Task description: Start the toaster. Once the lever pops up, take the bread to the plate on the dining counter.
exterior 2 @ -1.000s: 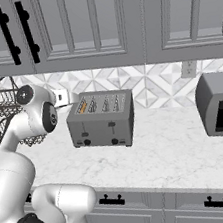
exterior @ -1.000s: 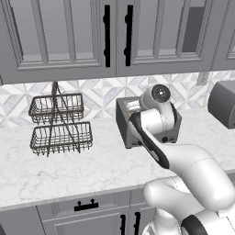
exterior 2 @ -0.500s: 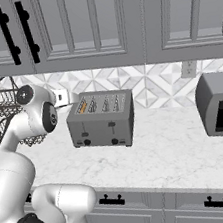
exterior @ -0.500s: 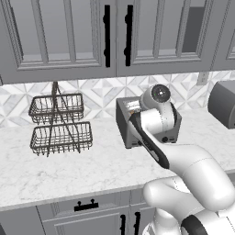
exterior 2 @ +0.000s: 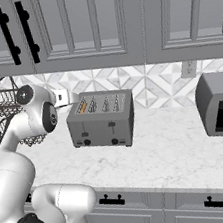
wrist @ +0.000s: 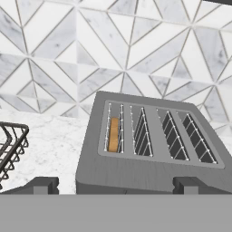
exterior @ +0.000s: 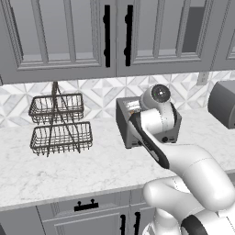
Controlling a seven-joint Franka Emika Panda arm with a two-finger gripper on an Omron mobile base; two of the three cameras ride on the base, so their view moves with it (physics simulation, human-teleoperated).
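Nothing is moving since the earlier frames: arm and base are sitting static. Wire basket rack (exterior: pixel 58 124) is standing at 9 o'clock on the bench (exterior: pixel 69 170). Toaster (exterior 2: pixel 102 119) is sitting dead centre against the tiled wall, bread (wrist: pixel 113 134) riding low in its leftmost slot. Rounded dark appliance (exterior 2: pixel 219 103) is sitting at 3 o'clock. Gripper (wrist: pixel 115 185) is hovering over the toaster's near edge, fingers fully apart, gripping nothing. Bread is likely light, stiff once toasted, crumbly: pinching across the flat faces near the top crust looks best.
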